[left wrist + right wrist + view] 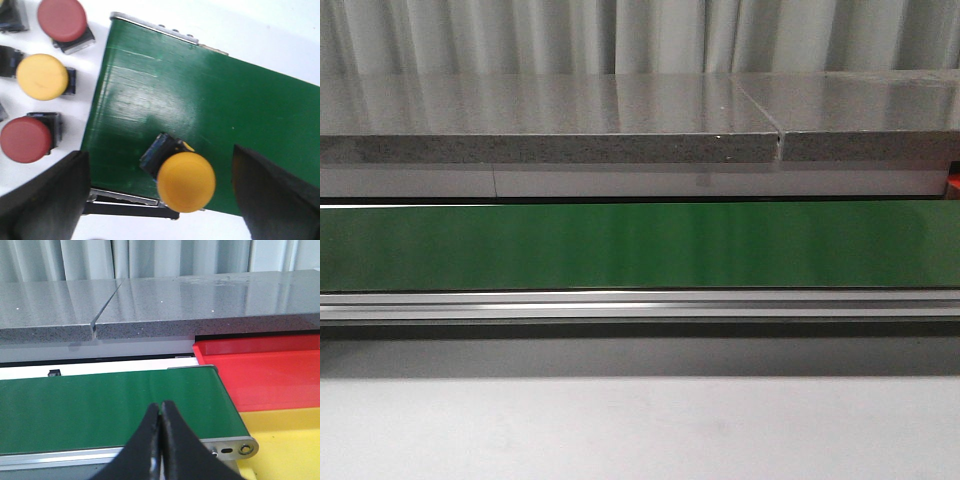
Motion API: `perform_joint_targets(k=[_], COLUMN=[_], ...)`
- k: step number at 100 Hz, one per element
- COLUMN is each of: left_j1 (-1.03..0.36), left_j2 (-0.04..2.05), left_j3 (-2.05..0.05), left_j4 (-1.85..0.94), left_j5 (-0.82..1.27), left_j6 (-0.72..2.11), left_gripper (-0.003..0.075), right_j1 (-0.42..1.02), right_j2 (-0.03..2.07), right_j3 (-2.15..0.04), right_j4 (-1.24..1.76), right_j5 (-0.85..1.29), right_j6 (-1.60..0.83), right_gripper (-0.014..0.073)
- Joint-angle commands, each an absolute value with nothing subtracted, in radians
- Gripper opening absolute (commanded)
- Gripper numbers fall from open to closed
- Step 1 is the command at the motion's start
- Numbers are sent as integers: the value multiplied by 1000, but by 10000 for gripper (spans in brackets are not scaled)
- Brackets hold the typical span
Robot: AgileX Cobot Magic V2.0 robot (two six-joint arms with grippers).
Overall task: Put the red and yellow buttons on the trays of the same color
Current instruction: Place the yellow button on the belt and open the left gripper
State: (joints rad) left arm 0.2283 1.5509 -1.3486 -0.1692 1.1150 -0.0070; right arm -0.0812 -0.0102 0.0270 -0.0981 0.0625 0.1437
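Note:
A yellow button (186,181) with a black base rests on the green belt (200,105) near its end. My left gripper (159,170) is open above it, one finger on each side, neither touching it. On the white surface beside the belt lie a red button (62,19), a second yellow button (42,76) and another red button (25,139). My right gripper (161,407) is shut with nothing in it, over the other end of the belt (100,400). Just past that end are the red tray (265,375) and the yellow tray (285,445). No gripper shows in the front view.
The green belt (640,245) runs across the front view with a metal rail (640,303) along its near side. A grey stone counter (550,120) stands behind it, with curtains beyond. Black button bases (7,15) show at the edge of the left wrist view.

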Motion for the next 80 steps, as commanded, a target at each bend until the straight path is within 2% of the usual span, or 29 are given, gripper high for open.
perform_joint_targets(k=[1, 43, 80], left_j1=[276, 410, 421], left_j2=[1499, 1518, 1619], left_j3=[-1381, -1381, -1381], left_j4=[-183, -133, -113], left_j5=[1107, 1178, 1193], left_j6=[-19, -41, -43], left_gripper=[565, 564, 564], right_j1=[-85, -85, -85], right_j2=[-21, -21, -21], right_j3=[12, 12, 12], right_j4=[-105, -105, -105], right_j5=[-15, -15, -15], right_j6=[143, 143, 143], right_gripper=[-67, -67, -67])
